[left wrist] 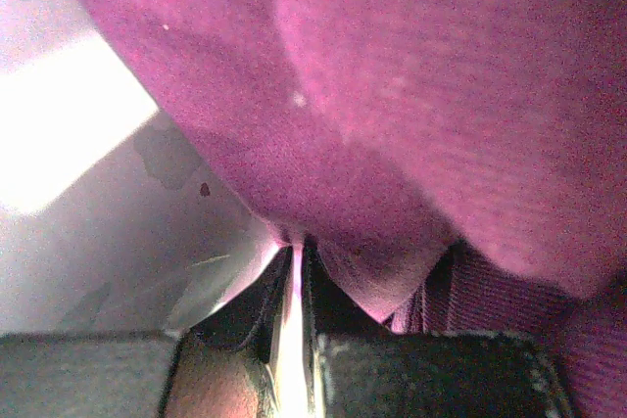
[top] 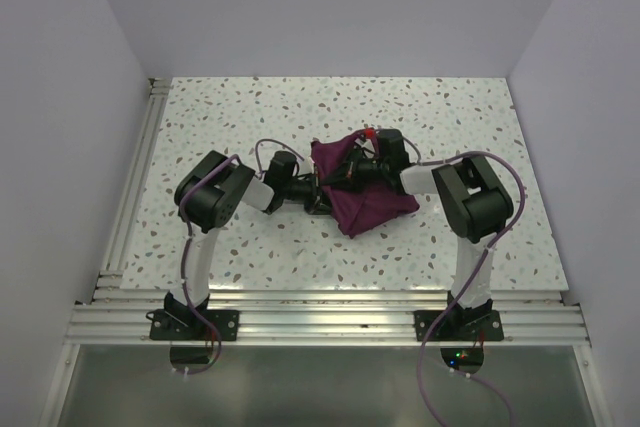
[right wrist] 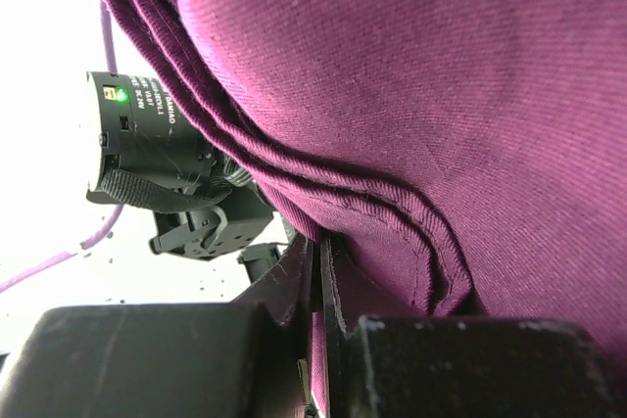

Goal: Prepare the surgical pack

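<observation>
The surgical pack [top: 368, 197], a plum-maroon fabric drape, lies bunched in a rumpled heap near the middle of the speckled table [top: 250, 117], with its lowest corner pointing toward 6 o'clock in the overhead view. The left gripper [top: 325, 195] reaches it from 9 o'clock and meets its near-left edge. The right gripper [top: 352, 171] comes in from 3 o'clock and sits over the upper part of the heap, toward 12 o'clock. In the left wrist view the left gripper [left wrist: 296, 254] has its jaws drawn almost together, and a fold of the surgical pack [left wrist: 441, 95] is pinched in the narrow slit between them. The cloth rises from there and fills the picture from 12 to 4 o'clock, while pale table [left wrist: 88, 232] shows at 9 o'clock. In the right wrist view the right gripper [right wrist: 319, 259] is clamped tight on a hemmed edge of the surgical pack [right wrist: 441, 95], whose stitched layers curve down into the jaws. At 9 o'clock in that view sits the left arm's black wrist unit [right wrist: 157, 149] with a green light lit, and a purple cable [right wrist: 59, 263] runs beneath it.
</observation>
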Controlling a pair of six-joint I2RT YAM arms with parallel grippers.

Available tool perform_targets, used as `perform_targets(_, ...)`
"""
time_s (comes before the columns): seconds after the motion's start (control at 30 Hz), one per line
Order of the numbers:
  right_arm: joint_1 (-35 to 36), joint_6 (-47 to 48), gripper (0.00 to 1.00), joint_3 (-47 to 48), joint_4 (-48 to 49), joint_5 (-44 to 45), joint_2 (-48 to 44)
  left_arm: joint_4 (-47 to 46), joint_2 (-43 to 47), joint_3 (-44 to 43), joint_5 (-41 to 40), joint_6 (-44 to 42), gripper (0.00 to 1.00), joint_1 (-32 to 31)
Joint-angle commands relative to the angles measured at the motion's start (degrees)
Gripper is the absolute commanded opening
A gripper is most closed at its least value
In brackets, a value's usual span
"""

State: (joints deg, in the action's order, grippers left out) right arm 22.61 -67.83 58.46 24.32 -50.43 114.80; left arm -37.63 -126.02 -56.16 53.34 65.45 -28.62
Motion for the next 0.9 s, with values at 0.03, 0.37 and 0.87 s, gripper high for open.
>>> perform_targets(0.03,6.6,-2.7,0.0,0.3,1.8,-4.0,-0.2,-2.1,-0.3,-2.4,-3.3,1.6,0.11,-1.6)
perform_targets(0.37,7.4,3.7,0.04,3.0,-7.6,-1.3,-2.8,-1.8,0.9,-1.9,-3.9,1.5,0.11,-1.6)
perform_targets(0.87,6.9,26.7,0.32,17.8,-40.0,12.9,-8.5,15.5,14.0,5.7,-15.1,-10.4,0.34,-0.4)
